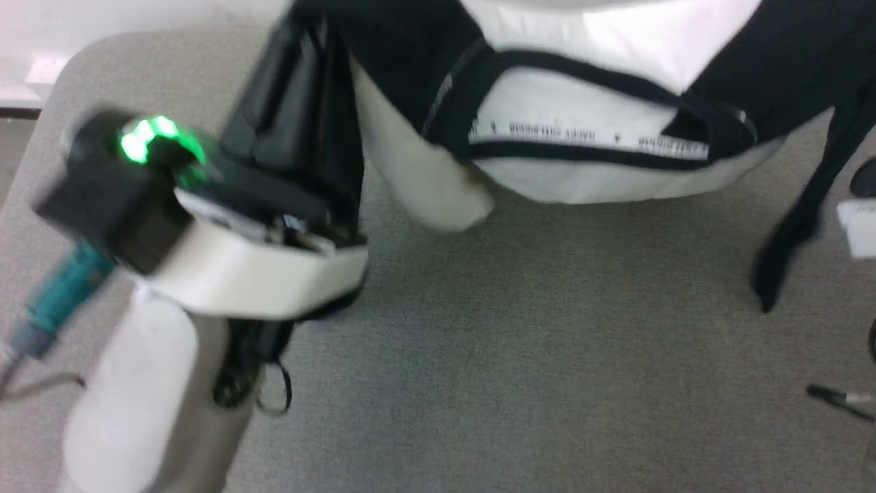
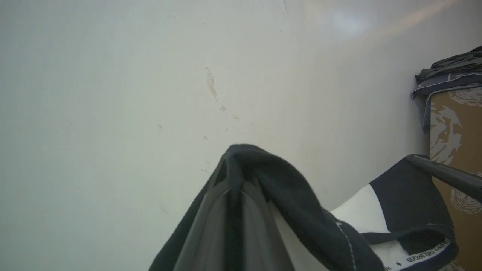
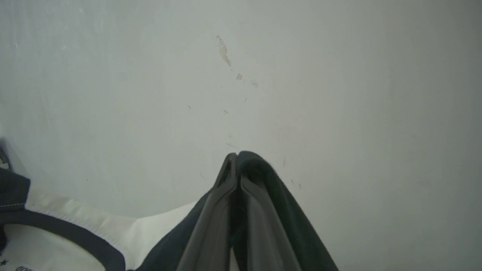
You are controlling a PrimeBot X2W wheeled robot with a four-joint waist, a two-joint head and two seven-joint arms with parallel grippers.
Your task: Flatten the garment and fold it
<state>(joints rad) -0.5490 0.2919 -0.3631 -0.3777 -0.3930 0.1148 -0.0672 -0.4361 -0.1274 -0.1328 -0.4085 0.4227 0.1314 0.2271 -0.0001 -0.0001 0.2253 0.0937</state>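
Two pinches hold: left fingers (image 2: 207, 229) and right fingers (image 3: 212, 229) are each pressed together on black shoulder cloth, garment (image 1: 568, 109) hanging between them above the grey surface (image 1: 513, 356). Advised: keep the span taut, lower both sides evenly, let the body touch down first, avoiding creases.

The garment (image 1: 582, 116) runs off the head view's top edge; its neck tape (image 1: 588, 133) lettering is too blurred to read; the slim dark object (image 1: 838, 399) at lower right is too blurred to name.
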